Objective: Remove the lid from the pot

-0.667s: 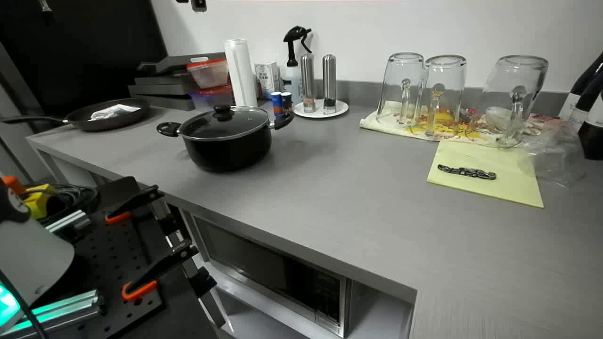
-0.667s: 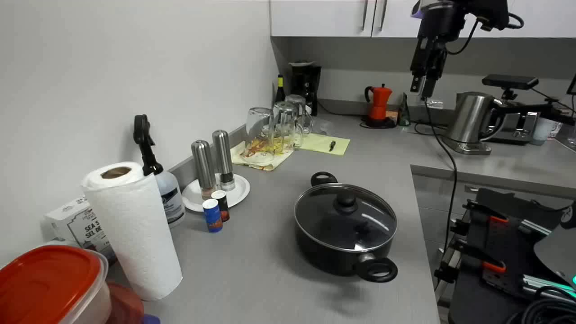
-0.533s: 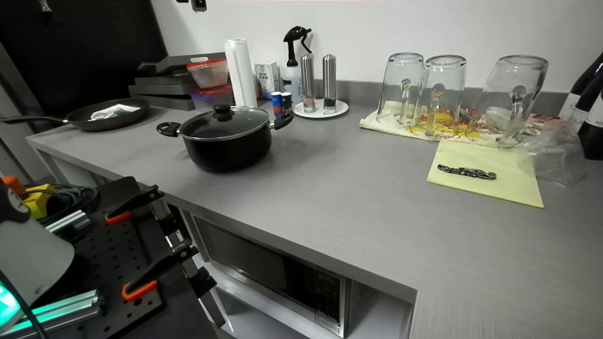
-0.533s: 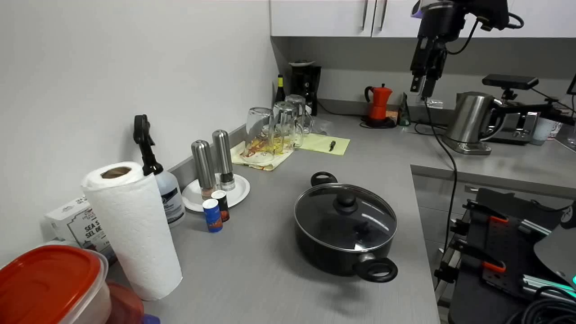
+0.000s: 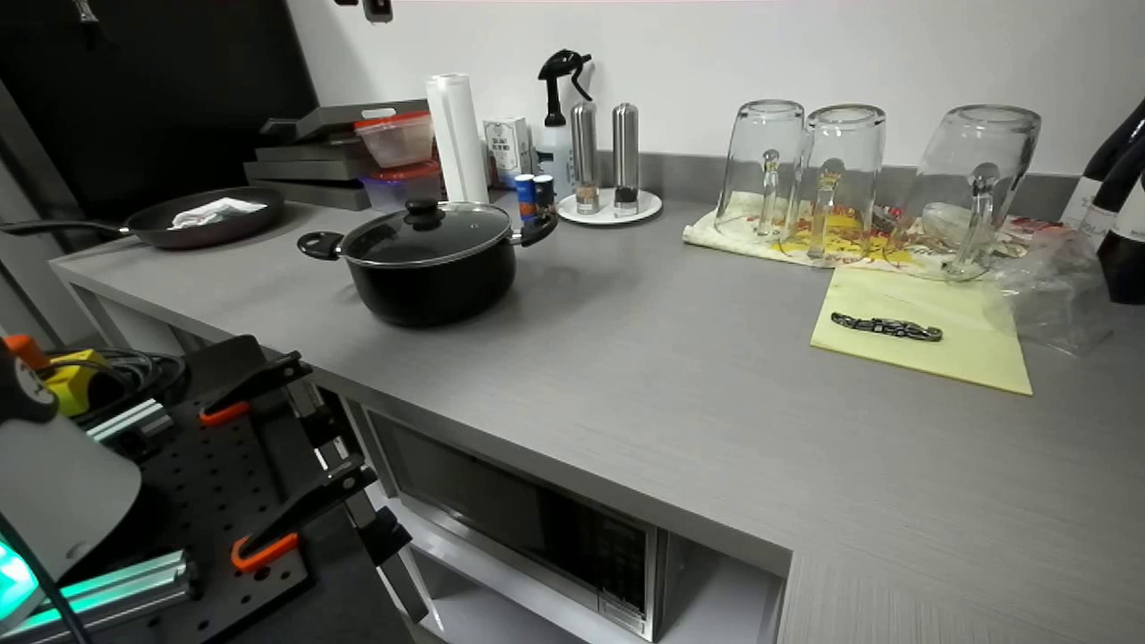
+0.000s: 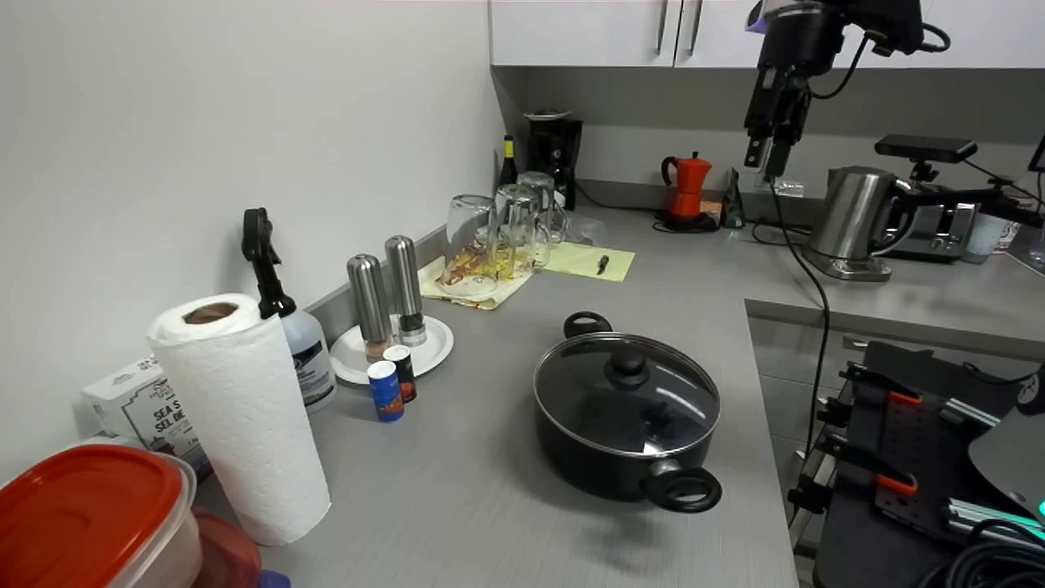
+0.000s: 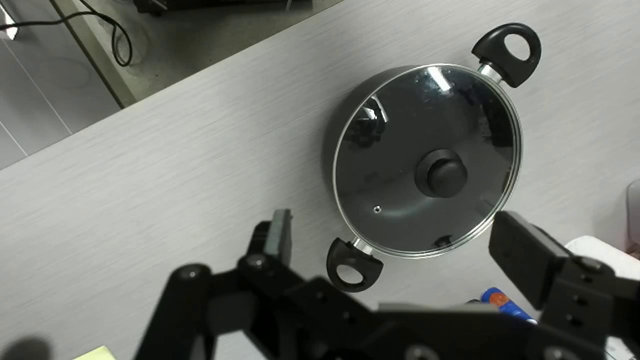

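The round glass lid with a black centre knob sits flat on the pot; the lid shows in both exterior views (image 5: 470, 228) (image 6: 600, 400) and in the wrist view (image 7: 400, 150). The pot is wide, low and black with two side handles; it stands on the counter in both exterior views (image 5: 429, 291) (image 6: 588, 469) and the wrist view (image 7: 331, 130). My gripper (image 6: 766, 163) hangs in the air, well above the counter and apart from the lid. In the wrist view my gripper (image 7: 397, 237) is open and empty, its fingers wide apart.
Pepper and salt mills on a white plate (image 5: 648, 206), small shakers (image 6: 385, 392) and a paper towel roll (image 6: 245, 425) stand beyond the pot. Glass jars (image 5: 832, 179) stand on a cloth. A frying pan (image 5: 206, 228) lies further along. A black cable (image 6: 824, 327) hangs over the counter edge.
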Motion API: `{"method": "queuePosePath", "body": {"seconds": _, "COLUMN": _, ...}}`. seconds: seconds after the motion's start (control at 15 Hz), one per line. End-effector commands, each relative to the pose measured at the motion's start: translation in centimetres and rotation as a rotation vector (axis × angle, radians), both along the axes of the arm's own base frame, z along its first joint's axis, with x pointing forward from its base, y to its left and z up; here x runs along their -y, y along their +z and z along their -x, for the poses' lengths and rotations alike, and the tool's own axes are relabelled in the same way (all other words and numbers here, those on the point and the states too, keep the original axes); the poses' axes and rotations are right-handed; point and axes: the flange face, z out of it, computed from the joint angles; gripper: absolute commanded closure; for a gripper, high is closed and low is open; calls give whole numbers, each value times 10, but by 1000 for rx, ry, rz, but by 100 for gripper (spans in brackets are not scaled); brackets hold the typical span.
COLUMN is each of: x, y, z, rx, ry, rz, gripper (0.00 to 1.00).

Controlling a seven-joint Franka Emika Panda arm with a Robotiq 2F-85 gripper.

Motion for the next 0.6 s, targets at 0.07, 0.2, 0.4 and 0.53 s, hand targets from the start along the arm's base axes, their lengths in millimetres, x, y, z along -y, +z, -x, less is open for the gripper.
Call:
{"method": "queuePosePath", "body": {"seconds": 0.07, "x": -7, "y": -10, "z": -6, "rx": 6, "ry": -1, "rz": 23, "gripper": 0}}
{"method": "queuePosePath", "body": {"seconds": 0.2, "x": -16, "y": -21, "z": -10, "rx": 3, "ry": 13, "rz": 36, "gripper": 0}}
{"method": "queuePosePath", "body": {"seconds": 0.4, "x": -34, "y": -39, "z": -18, "rx": 12, "ry": 36, "rz": 64, "gripper": 0}}
{"method": "queuePosePath", "body": {"seconds": 0.53, "x": -47, "y": -53, "z": -24, "rx": 21, "ry": 45, "rz": 85, "gripper": 0}}
